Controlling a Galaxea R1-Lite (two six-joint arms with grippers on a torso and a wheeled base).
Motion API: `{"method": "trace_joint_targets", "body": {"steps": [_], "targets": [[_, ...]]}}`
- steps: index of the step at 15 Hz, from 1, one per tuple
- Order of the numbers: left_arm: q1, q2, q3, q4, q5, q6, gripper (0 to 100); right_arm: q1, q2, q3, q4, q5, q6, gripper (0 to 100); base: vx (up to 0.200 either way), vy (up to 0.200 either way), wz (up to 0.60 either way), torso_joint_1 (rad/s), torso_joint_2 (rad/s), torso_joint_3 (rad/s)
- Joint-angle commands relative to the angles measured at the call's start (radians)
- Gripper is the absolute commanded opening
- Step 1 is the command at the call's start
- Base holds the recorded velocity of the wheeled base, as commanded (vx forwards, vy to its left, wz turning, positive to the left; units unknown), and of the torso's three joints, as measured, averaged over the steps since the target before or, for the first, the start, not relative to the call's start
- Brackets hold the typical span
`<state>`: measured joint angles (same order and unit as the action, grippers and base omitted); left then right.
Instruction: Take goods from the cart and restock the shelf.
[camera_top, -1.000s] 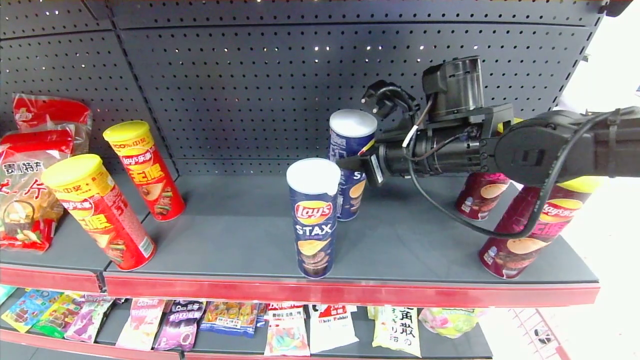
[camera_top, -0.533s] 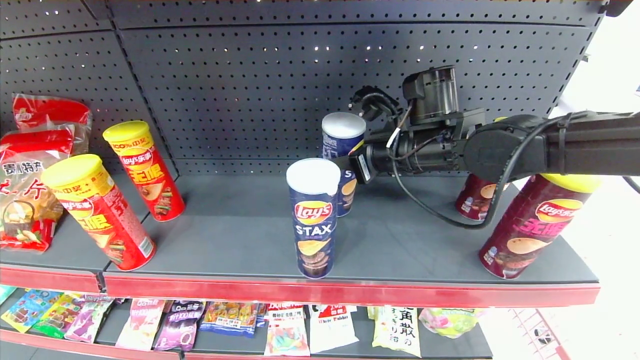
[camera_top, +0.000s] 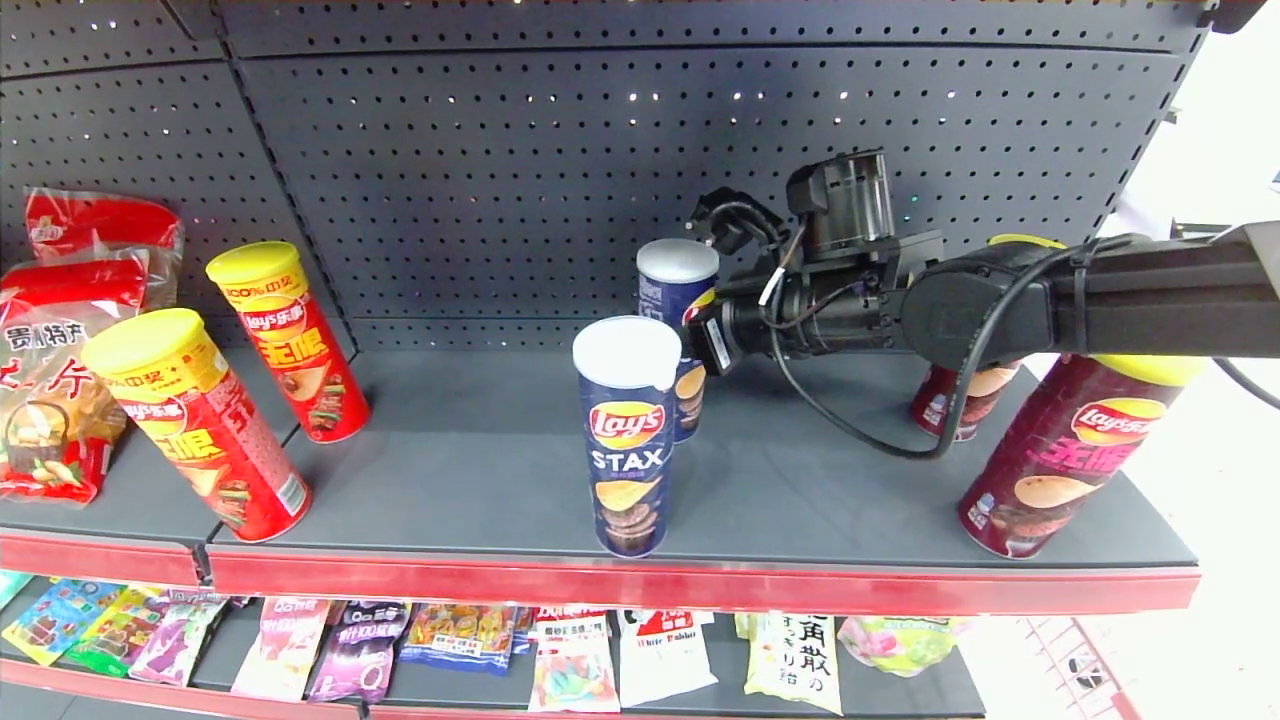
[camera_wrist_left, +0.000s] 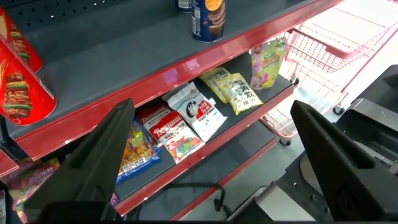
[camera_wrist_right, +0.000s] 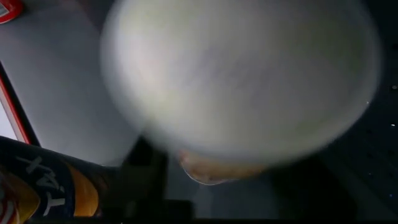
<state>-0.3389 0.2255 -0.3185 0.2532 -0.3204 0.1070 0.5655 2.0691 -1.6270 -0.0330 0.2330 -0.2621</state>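
My right gripper (camera_top: 697, 330) is opening around a blue chips can with a white lid (camera_top: 677, 285), which stands upright on the grey shelf (camera_top: 800, 480) close to the pegboard. That can is right behind a second, matching blue can (camera_top: 627, 440) standing near the shelf's front edge. In the right wrist view that can's lid (camera_wrist_right: 242, 81) is very close, with the front can (camera_wrist_right: 43, 186) beside it. My left gripper (camera_wrist_left: 211, 162) hangs open below shelf level, over the lower shelf's snack bags (camera_wrist_left: 186, 118).
Two red cans (camera_top: 195, 420) (camera_top: 290, 340) lean at the shelf's left, beside snack bags (camera_top: 60, 340). Two maroon cans (camera_top: 1070, 460) (camera_top: 950, 395) stand at the right, under my right arm. A pink cart (camera_wrist_left: 336, 43) stands right of the shelving.
My right arm has carried the blue can left and farther back toward the pegboard, in behind the front blue can. Nothing else moved.
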Motion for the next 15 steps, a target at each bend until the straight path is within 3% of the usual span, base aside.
{"method": "trace_joint_targets", "body": {"steps": [1,5,7,9,15], "targets": [[0.0,0.005,0.001,0.0,0.0,0.0,100,-0.001,-0.001,0.006,0.001,0.0,0.0,100,0.0,0.0,0.0,0.0,0.0,0.0],[0.0,0.011,0.003,0.001,0.0,-0.001,100,-0.018,-0.04,0.018,0.008,-0.001,0.003,100,0.0,0.0,0.0,0.0,0.0,0.0],[0.0,0.011,0.015,0.001,0.0,-0.001,100,-0.027,-0.096,0.067,0.005,-0.007,0.012,100,0.0,0.0,0.0,0.0,0.0,0.0],[0.0,0.011,0.036,0.0,0.012,-0.021,100,-0.036,-0.172,0.142,0.005,-0.011,0.018,100,0.0,0.0,0.0,0.0,0.0,0.0],[0.0,0.052,0.038,0.0,0.02,-0.023,100,-0.047,-0.348,0.28,0.002,-0.046,0.032,100,0.0,0.0,0.0,0.0,0.0,0.0]]}}
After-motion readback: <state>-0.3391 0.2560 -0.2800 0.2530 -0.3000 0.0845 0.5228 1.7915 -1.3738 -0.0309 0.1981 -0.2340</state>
